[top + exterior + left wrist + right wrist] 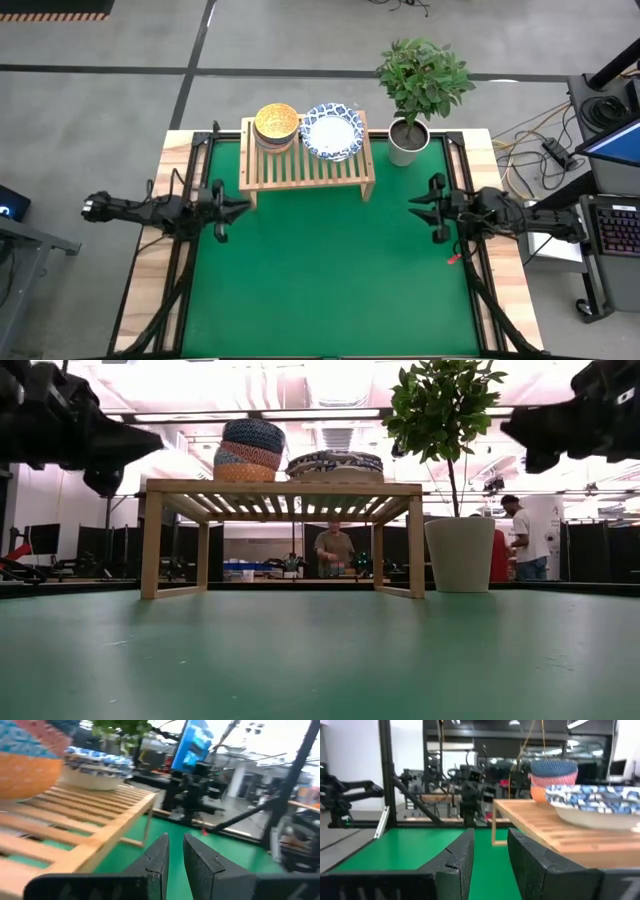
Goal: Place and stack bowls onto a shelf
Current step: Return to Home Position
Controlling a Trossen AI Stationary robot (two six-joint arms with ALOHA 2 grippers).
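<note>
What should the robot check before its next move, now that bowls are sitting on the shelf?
1. The stack of small bowls sits on the shelf: ok.
2. The stack of white bowls sits on the shelf beside it: ok.
3. The left gripper is empty, fingers slightly apart, off the shelf's left end: ok.
4. The right gripper is empty, fingers apart, away from the plant pot: ok.
5. No bowl lies on the green mat: ok.
6. How many bowls are in each stack: cannot tell.
</note>
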